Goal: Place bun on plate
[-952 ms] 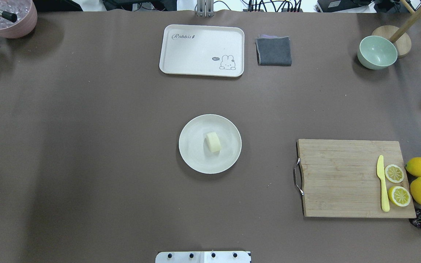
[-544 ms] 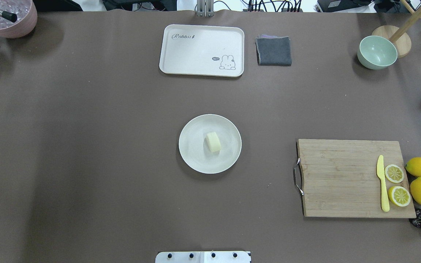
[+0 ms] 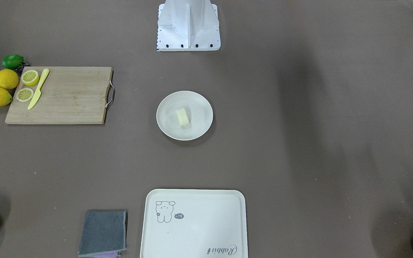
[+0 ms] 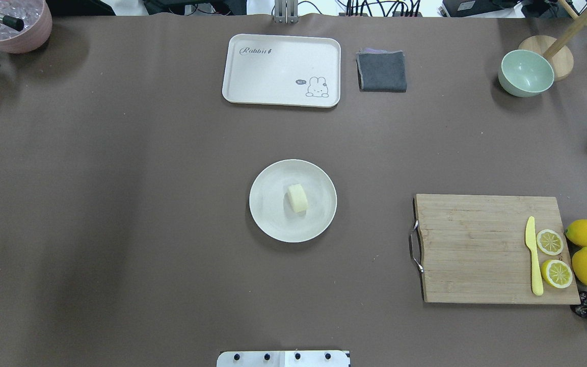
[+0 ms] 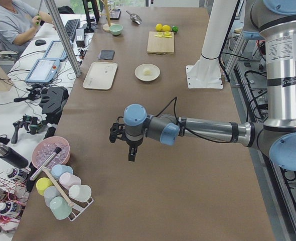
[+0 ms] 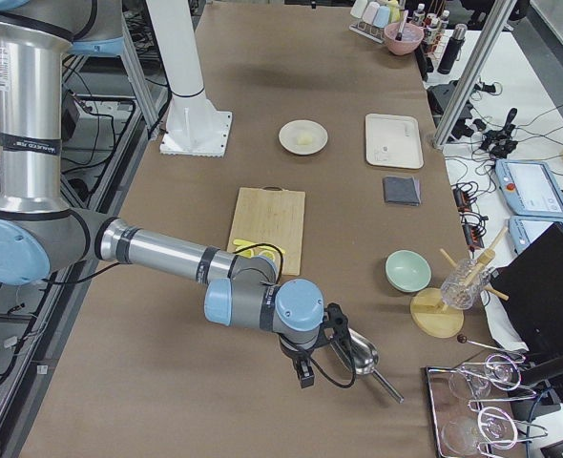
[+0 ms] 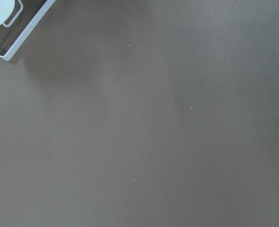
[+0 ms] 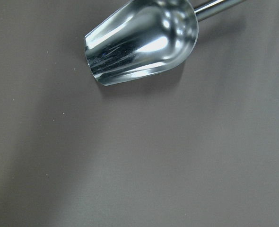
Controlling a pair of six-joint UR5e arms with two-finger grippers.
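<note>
**Task state at the recorded moment.** The bun (image 4: 297,198) lay on its side near the middle of the round plate (image 4: 273,227), at the centre of the overhead frame, with nothing touching it. I judged the placing step complete, since neither hand was near the plate.

- **Left hand:** The left hand (image 5: 131,150) hung over the bare brown surface (image 4: 120,204), in the lower middle of the left side view and well apart from the plate.
- **Right hand:** The right hand (image 6: 305,370) hung low in the right side view, just beside a metal scoop (image 8: 139,42).
- **Hand state:** Both hands were open.

In my judgement the next move called for no further grasp. I needed only to hold both arms clear of the plate so that the bun was not knocked.
</note>
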